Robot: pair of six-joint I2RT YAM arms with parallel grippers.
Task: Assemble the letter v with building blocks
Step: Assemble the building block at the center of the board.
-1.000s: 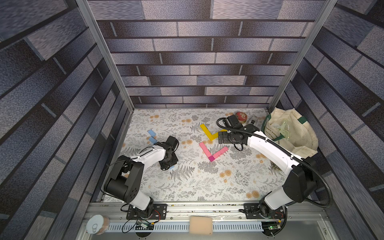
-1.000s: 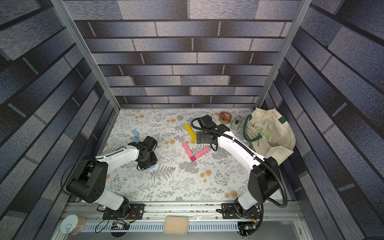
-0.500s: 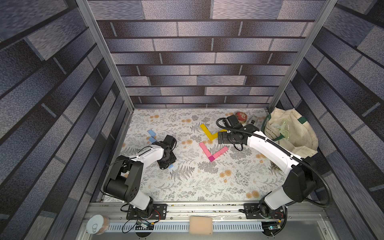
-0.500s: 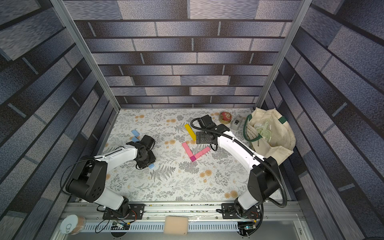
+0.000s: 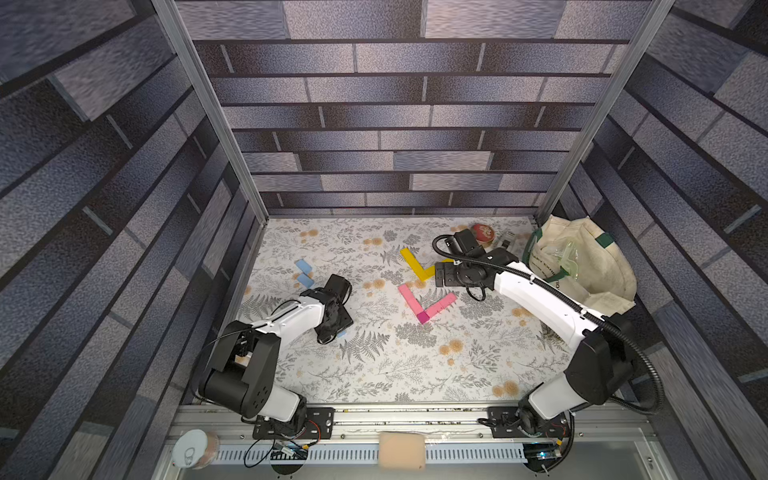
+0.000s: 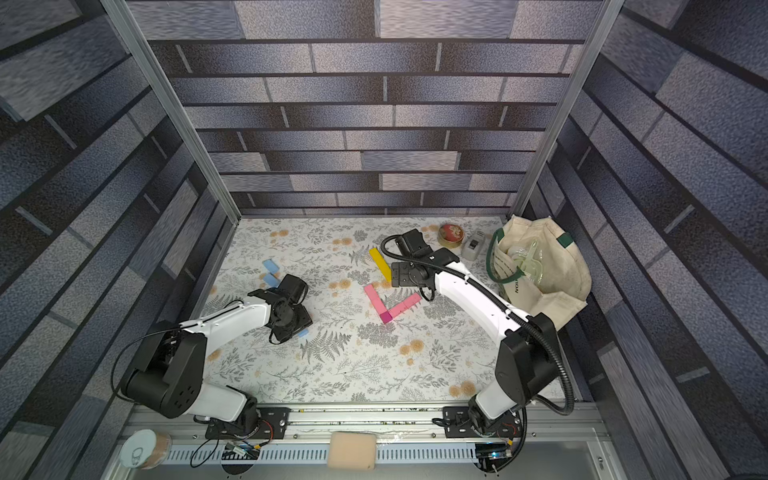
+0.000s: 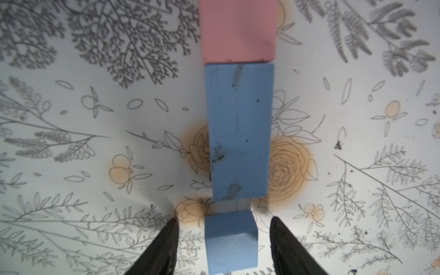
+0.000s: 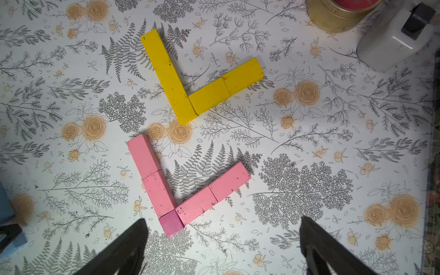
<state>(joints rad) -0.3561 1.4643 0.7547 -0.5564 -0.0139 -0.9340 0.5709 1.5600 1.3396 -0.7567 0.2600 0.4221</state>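
Top views, left side: the left gripper (image 5: pixel 332 328) crouched low on the floral table (image 5: pixel 395 365), a small blue block (image 5: pixel 343 333) peeking out right at its tips

Top views, spares: two loose blue bricks (image 5: pixel 304 266) lay well behind that hand

Top views, right side: the right gripper (image 6: pixel 395 274) hovered beside the yellow V (image 6: pixel 380 262), with the pink V (image 6: pixel 401 308) and its magenta cube (image 6: pixel 385 318) close by

Left wrist: jaws parted and grasping nothing, the small blue block between them with daylight on both sides. A long blue brick (image 7: pixel 239 133) lay just ahead, a sliver short of touching, and a pink brick (image 7: pixel 238 31) butted its far end

Right wrist: fingers spread wide and empty, magenta cube nearest the tips, yellow V farther out

Doing it well: my read is a placement being let go, so lift straight up, brush neither side, then check that sliver of a gap
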